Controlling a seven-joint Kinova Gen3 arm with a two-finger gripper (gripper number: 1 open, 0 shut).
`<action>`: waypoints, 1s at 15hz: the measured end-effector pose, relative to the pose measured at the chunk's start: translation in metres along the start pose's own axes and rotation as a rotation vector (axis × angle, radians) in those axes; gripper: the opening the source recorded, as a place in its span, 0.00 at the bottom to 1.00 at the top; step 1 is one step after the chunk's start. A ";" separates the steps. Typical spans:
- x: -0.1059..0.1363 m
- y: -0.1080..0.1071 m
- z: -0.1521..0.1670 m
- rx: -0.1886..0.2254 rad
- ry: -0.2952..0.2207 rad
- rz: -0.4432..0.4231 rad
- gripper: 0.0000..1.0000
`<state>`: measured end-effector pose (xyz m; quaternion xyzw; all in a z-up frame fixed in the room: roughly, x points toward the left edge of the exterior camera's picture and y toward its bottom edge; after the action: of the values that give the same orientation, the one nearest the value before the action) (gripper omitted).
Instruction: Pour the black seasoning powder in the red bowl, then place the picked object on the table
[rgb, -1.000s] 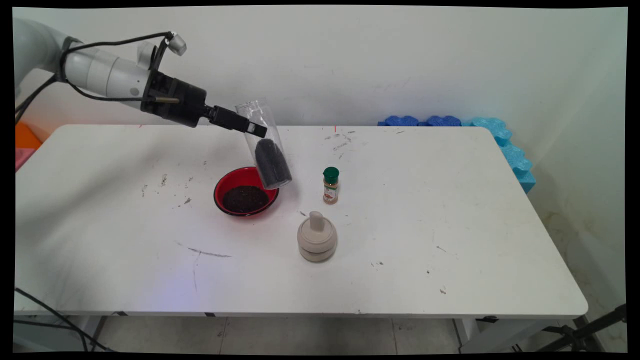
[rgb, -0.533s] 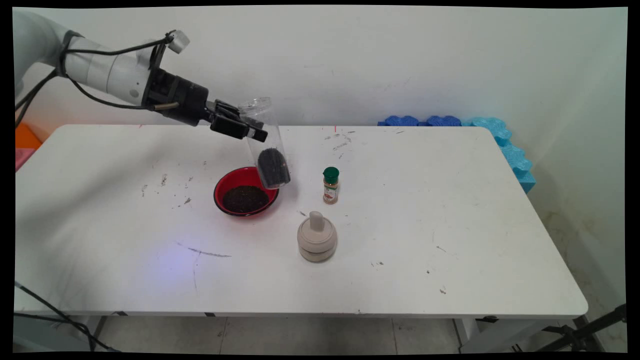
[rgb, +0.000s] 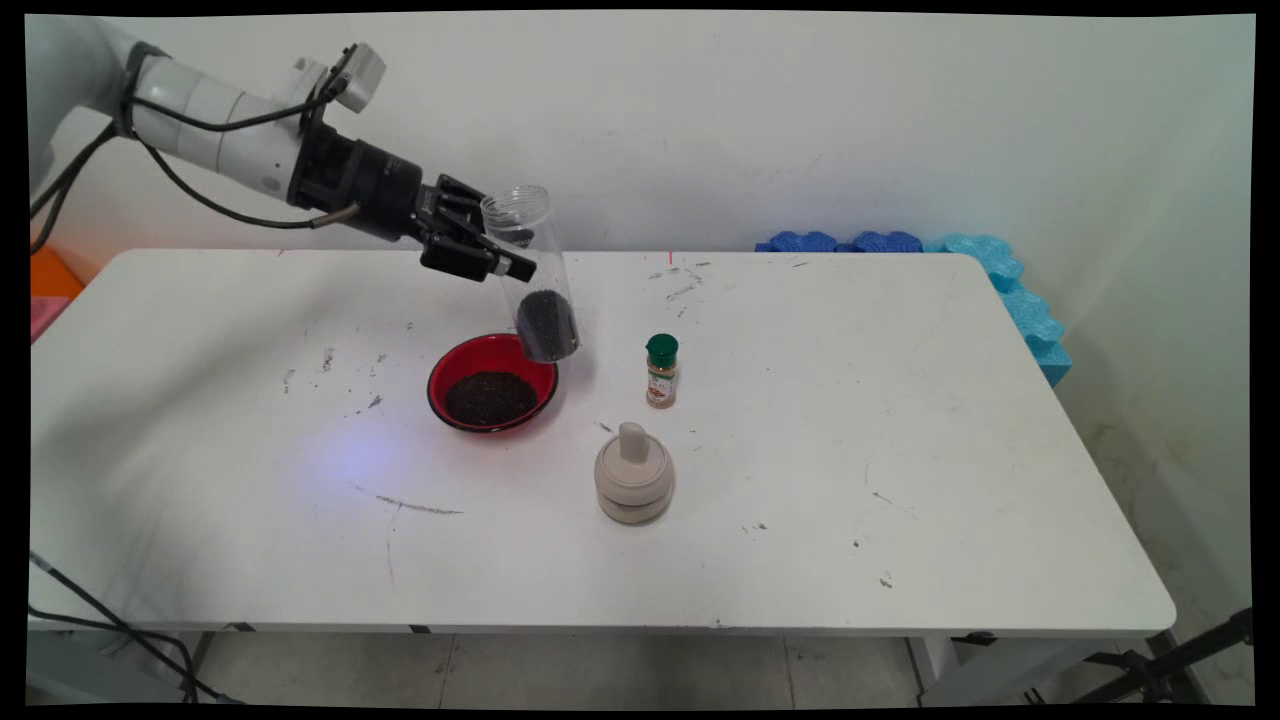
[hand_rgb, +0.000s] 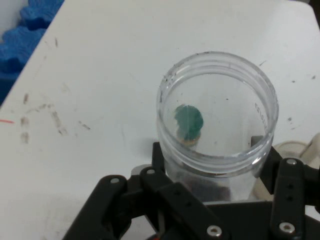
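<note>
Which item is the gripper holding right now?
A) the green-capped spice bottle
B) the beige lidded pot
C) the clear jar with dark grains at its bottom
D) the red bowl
C: the gripper is shut on the clear jar, held off the table above the red bowl's far rim, while the spice bottle and beige pot stand on the table apart from it.

The black two-finger gripper (hand_rgb: 215, 200) clasps a clear plastic jar (hand_rgb: 216, 115), its open round mouth facing up. Through its wall shows a green-capped small spice bottle (hand_rgb: 189, 121). Beyond lies the scuffed white table (hand_rgb: 100, 75), blue foam blocks (hand_rgb: 20, 35) past its edge.
</note>
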<state>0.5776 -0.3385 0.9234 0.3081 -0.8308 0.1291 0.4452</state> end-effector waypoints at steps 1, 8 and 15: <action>0.002 0.000 0.000 0.006 -0.002 0.021 0.00; 0.012 -0.003 -0.006 0.049 -0.031 0.056 0.00; 0.016 -0.001 -0.012 0.061 -0.080 0.050 0.00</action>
<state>0.5796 -0.3400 0.9438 0.3056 -0.8511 0.1533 0.3985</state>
